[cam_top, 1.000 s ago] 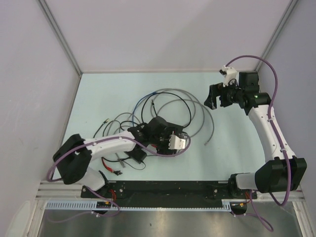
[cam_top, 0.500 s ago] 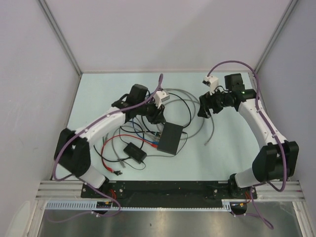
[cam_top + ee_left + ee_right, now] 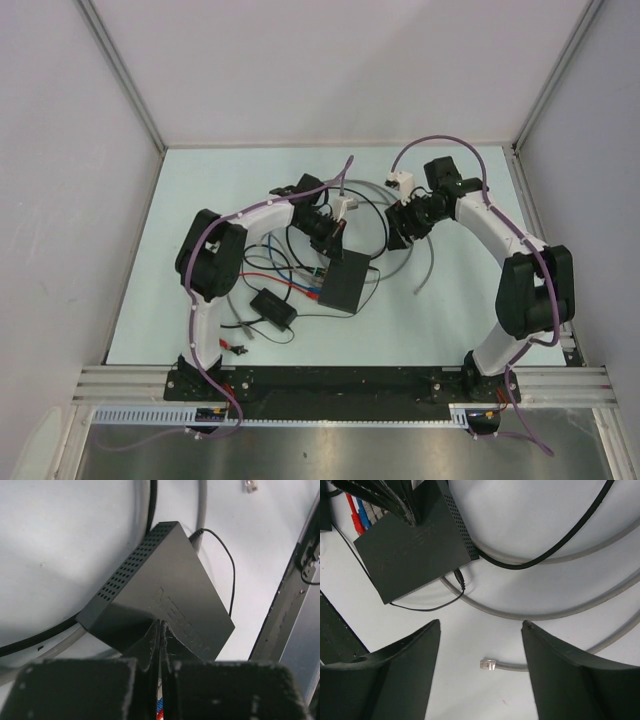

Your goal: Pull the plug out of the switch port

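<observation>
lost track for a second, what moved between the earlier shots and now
The left gripper, shut, swung from over the switch box round to its far side and now hangs at its far edge. The right gripper, open, came in from the right toward the middle. The switch box and the small black box stayed put.

the pale table (image 3: 200, 200) carries a flat dark grey box (image 3: 165, 580) right under the left gripper (image 3: 160, 642). grey cables (image 3: 540, 618) and a black cable (image 3: 570, 538) curve beneath the right gripper (image 3: 481, 625), where a loose clear plug (image 3: 487, 664) lies between its fingers. a small black box (image 3: 272, 305) sits behind the left gripper, toward the arm bases.
</observation>
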### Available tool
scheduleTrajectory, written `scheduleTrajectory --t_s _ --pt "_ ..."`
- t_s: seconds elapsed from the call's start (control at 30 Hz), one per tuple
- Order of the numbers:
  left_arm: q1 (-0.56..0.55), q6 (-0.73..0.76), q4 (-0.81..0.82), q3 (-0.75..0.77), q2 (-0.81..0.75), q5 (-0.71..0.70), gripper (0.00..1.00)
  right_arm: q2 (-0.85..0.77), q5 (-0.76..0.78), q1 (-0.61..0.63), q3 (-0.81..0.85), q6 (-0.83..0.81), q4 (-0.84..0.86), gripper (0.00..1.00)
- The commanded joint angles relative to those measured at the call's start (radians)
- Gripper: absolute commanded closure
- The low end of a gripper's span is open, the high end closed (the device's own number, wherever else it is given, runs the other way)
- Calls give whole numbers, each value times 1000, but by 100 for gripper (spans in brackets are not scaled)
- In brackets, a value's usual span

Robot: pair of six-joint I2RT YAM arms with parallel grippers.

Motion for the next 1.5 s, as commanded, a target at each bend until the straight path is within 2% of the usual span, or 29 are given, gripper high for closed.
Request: scheduleTrajectory --t_s 0.0,0.07,0.1,0.17,0.33,0.37,0.4,0.5,0.6,0.77,1.07,1.27,1.47 --pt "5 -40 -11 30 29 -144 100 15 -29 8 1 -13 10 33" --pt "14 -64 -7 34 41 -161 100 19 0 28 0 -32 15 40" --pt "19 -81 -4 33 44 -160 100 22 14 37 0 -51 15 47" --pt "33 -140 18 23 43 -134 100 39 76 67 -6 -92 36 51" --pt "34 -134 36 -12 23 -124 100 87 42 72 -8 -149 66 53" --pt "34 -117 22 -9 23 -144 100 104 5 75 -8 -182 52 54" --pt "33 -91 16 -4 27 -196 100 111 1 77 -8 -181 44 56" --pt "33 -34 -8 -18 39 -236 100 140 -26 80 -8 -145 52 58" --pt "31 -16 -10 -33 43 -227 100 153 -14 103 -12 -108 84 56" --pt "28 -26 -7 -15 70 -226 100 171 30 141 -26 -120 137 46" --pt "34 -46 -30 39 132 -134 100 206 80 161 -26 -186 136 52" --pt "34 -55 -27 39 141 -123 100 209 72 173 -35 -236 130 53" --pt "40 -55 -36 37 152 -82 100 203 1 184 -55 -279 113 54"
